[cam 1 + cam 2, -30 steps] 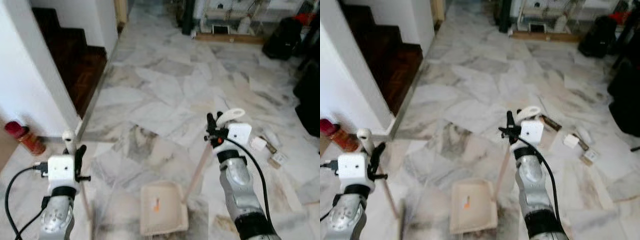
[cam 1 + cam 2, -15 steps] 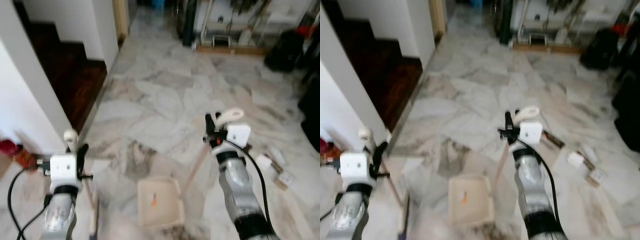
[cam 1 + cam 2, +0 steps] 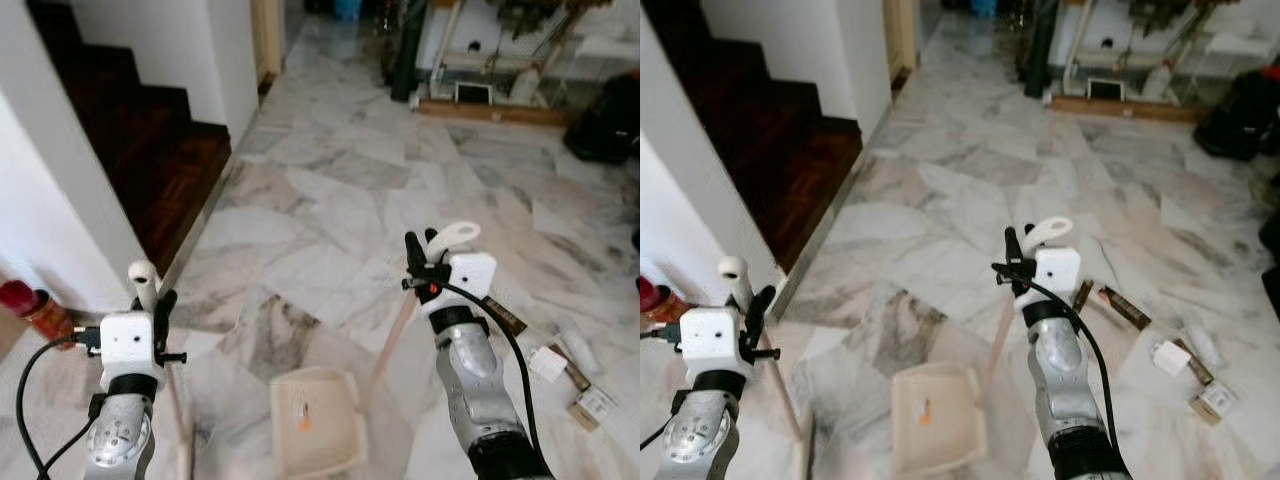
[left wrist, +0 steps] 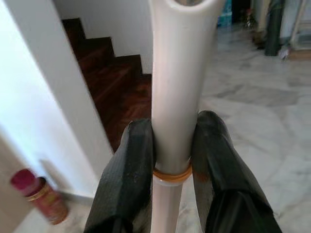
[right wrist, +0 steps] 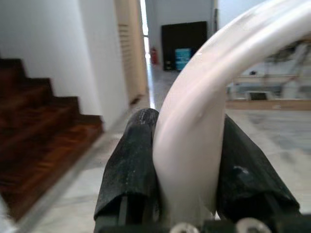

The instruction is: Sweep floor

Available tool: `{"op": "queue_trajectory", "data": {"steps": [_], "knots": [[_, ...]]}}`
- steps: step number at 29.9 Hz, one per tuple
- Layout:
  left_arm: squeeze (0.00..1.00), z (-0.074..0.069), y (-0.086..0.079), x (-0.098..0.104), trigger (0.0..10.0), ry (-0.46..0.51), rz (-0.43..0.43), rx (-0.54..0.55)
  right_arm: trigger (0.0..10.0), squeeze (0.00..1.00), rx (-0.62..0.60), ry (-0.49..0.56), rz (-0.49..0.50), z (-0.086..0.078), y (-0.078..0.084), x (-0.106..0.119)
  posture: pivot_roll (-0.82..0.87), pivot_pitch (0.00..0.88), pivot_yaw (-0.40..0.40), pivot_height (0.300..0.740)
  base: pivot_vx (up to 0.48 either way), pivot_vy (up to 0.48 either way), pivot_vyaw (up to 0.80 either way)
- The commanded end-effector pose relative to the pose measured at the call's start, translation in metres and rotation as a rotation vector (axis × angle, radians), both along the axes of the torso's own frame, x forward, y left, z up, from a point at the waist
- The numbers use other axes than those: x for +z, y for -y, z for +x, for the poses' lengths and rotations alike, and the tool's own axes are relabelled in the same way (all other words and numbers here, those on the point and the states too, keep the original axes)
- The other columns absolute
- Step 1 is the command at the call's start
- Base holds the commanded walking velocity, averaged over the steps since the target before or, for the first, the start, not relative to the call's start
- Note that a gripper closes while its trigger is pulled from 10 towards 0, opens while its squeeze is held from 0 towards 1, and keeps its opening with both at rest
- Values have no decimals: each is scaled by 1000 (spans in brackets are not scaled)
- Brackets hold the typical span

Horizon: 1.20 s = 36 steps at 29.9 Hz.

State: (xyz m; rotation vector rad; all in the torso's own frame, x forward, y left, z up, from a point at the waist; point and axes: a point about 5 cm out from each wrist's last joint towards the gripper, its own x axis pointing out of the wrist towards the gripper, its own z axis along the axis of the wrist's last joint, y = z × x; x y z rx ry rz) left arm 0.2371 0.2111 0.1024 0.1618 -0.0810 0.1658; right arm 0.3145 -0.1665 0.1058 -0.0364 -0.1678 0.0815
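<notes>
Far left, by the wall: a red bottle (image 3: 28,308), apart from the work. Left tool (image 3: 158,303) clenched on the broom handle (image 4: 177,87), pole slanting down to the marble floor (image 3: 330,190). Centre, low: cream dustpan (image 3: 314,433) resting on the floor, one small orange scrap inside. Right tool (image 3: 420,248) clamped on the dustpan handle (image 5: 199,121). Further right: scattered litter (image 3: 550,360), unswept. Judged barely begun; most sweeping left.
</notes>
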Motion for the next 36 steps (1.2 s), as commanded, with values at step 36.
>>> {"op": "queue_trajectory", "data": {"steps": [36], "knots": [[0, 5, -10, 16, 10000, 62, 25, 53, 10000, 0, 56, 69, 21, 10, -15, 22, 29, 102, -26, 740, 379, 0, 193]]}}
